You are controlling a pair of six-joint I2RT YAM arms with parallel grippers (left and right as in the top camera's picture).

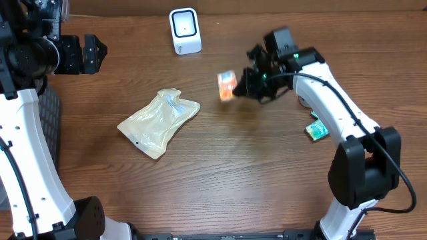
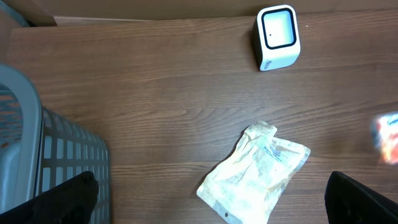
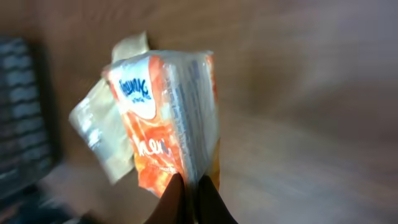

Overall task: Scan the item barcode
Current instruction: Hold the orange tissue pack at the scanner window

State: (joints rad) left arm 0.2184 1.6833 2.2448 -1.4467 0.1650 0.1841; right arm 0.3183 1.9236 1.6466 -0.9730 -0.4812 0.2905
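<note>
Bright, even indoor light; one view smeared

Overhead and left wrist views are sharp, with only faint soft shadows on the brown wooden table [image 1: 220, 187]; the right wrist view is blurred, the orange-and-white wrapped packet [image 3: 165, 112] and background streaked

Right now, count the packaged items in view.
3. An orange packet in the right gripper, a beige pouch on the table, a teal packet beside the right arm. Some may be hidden.

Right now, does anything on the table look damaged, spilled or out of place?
Nothing is spilled or broken. The pale translucent plastic pouch lies crumpled and askew mid-table. The small green packet sits close beside the right arm. The right gripper pinches the orange-and-white soft packet by one edge only.
</note>
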